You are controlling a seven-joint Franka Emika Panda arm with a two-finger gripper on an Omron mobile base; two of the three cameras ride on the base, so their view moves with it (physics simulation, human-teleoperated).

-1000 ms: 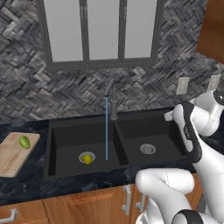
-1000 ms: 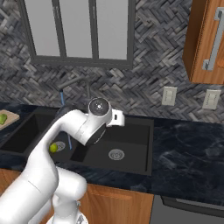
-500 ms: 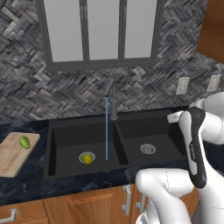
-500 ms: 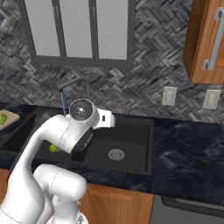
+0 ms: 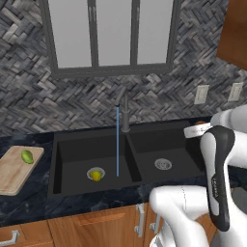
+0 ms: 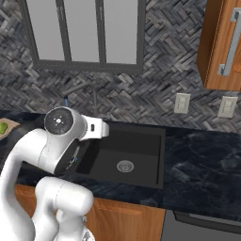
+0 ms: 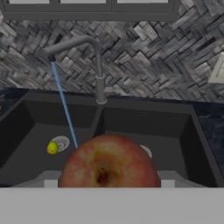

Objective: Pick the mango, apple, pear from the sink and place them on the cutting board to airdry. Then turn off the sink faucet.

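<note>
A red apple fills the lower middle of the hand view, with my gripper shut on it and the fingers mostly hidden behind it. It hangs in front of the black sink. A yellow-green round fruit lies on the left basin's drain. A green elongated fruit rests on the cutting board to the left of the sink. Which of these two is the mango and which the pear I cannot tell. The sink faucet runs a thin blue stream into the left basin.
My white arm stands over the right end of the sink, and in the right base view its elbow covers the left basin. Dark counter runs to the right. A stone backsplash, a window and wall outlets lie behind.
The arm has swung: its elbow moved left across the right base view and the forearm sank at the right of the left base view. Both other fruits and the water stream stayed put.
</note>
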